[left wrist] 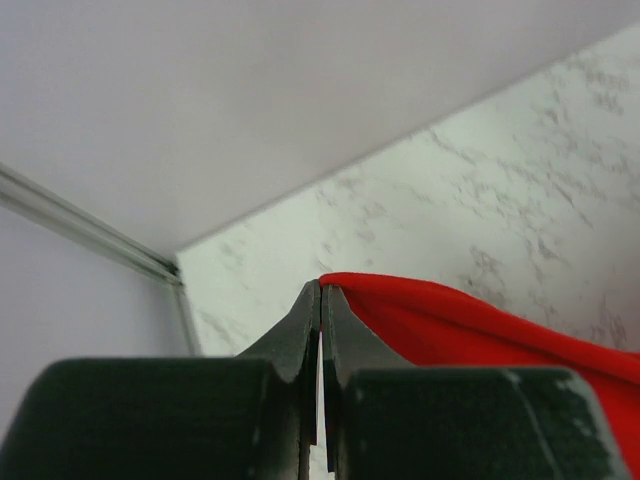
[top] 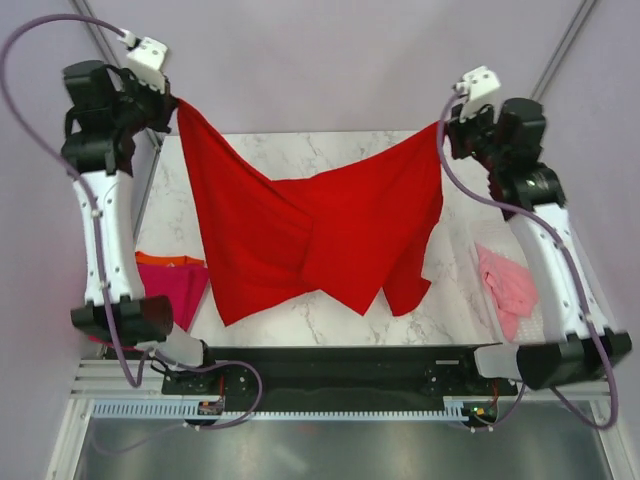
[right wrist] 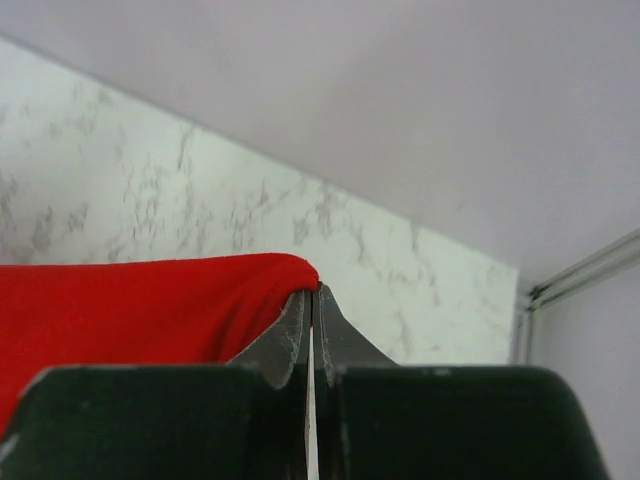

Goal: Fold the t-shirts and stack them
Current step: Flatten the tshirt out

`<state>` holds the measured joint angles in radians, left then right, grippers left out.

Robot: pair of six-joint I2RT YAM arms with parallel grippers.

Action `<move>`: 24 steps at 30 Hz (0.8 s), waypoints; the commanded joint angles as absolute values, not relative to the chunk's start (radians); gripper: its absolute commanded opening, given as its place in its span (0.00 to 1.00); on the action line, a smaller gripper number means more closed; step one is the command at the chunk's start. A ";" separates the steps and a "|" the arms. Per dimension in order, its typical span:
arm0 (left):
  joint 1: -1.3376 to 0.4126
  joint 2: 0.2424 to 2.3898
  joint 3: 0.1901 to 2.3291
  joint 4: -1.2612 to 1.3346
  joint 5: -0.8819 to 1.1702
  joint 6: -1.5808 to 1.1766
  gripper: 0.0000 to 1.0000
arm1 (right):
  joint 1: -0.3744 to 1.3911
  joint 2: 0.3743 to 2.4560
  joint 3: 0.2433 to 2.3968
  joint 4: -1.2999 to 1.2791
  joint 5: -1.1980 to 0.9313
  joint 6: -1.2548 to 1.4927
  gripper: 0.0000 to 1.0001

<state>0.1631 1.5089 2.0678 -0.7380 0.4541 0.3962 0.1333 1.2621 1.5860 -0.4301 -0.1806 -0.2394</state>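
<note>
Above the worktop (top: pixel 300 150), your left claw (top: pixel 175 100) and right claw (top: pixel 442 125) each pinch a corner of the red t-shirt (top: pixel 300 230), which hangs spread between them. A magenta t-shirt (top: pixel 180 290) and an orange t-shirt (top: pixel 165 258) lie at the left edge, and a pale pink t-shirt (top: pixel 505 285) at the right.

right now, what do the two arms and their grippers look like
Left arm and right arm: white shells, black joints and bases. A purple cable loops along each, a white camera block tops each wrist. Fingers are dark, flat, tapered.
</note>
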 commanded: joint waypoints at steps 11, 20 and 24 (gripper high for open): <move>0.066 2.023 1.979 -0.716 0.350 0.440 0.02 | 0.132 1.821 1.716 -0.411 -0.193 -0.307 0.45; 0.034 1.987 1.893 -0.707 0.298 0.429 0.02 | 0.265 1.392 1.239 -0.761 -0.584 -0.930 0.48; 0.031 1.959 1.838 -0.707 0.267 0.436 0.02 | 0.438 1.209 0.927 -0.642 -0.523 -1.124 0.48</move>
